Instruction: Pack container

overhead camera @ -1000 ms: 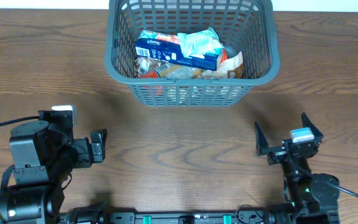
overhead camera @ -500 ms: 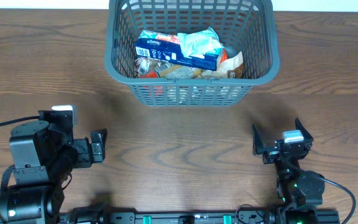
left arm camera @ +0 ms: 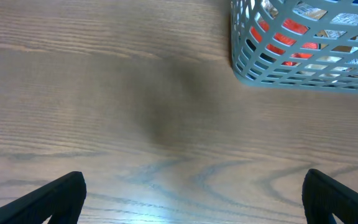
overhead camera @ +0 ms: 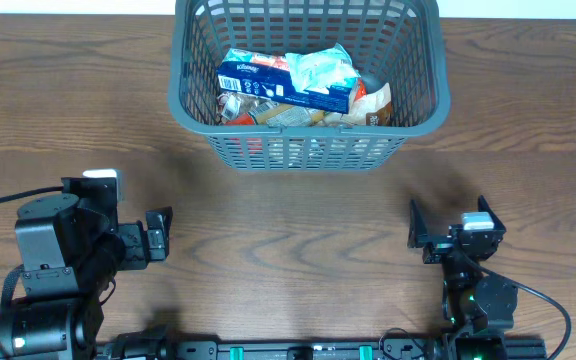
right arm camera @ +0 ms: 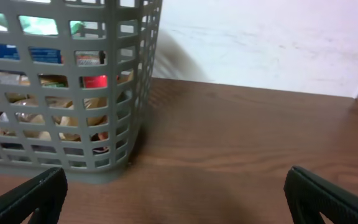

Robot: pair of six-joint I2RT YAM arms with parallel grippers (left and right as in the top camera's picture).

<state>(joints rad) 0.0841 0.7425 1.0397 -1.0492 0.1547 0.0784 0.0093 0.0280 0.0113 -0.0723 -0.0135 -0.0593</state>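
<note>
We find the grey plastic basket (overhead camera: 308, 150) at 12 o'clock on the counter (overhead camera: 288, 230), with its far rim running off the top edge of the overhead view. It is already well filled. A blue tissue pack (overhead camera: 268, 75) lies across the top of the load toward 11 o'clock, and crinkled snack packets (overhead camera: 323, 70) are heaped beside and beneath it. A red wrapper (left arm camera: 288, 31) shows through the lattice wall.

The left end effector (overhead camera: 160, 238) sits raised at 8 o'clock, released and empty. In its wrist view the two fingertips stand wide apart, with only bare wood between them. The right end effector (overhead camera: 450, 222) sits at 4 o'clock, likewise spread and carrying nothing. It faces the basket's near right corner and stays well apart from it.

We see no loose item on the counter, so we judge the packing to be at or near its end. Both arms rest near their bases, probably so that they keep clear of the basket.

The heap sits below the rim, so we think little could spill. The main risk we see is an arm nudging the light basket
</note>
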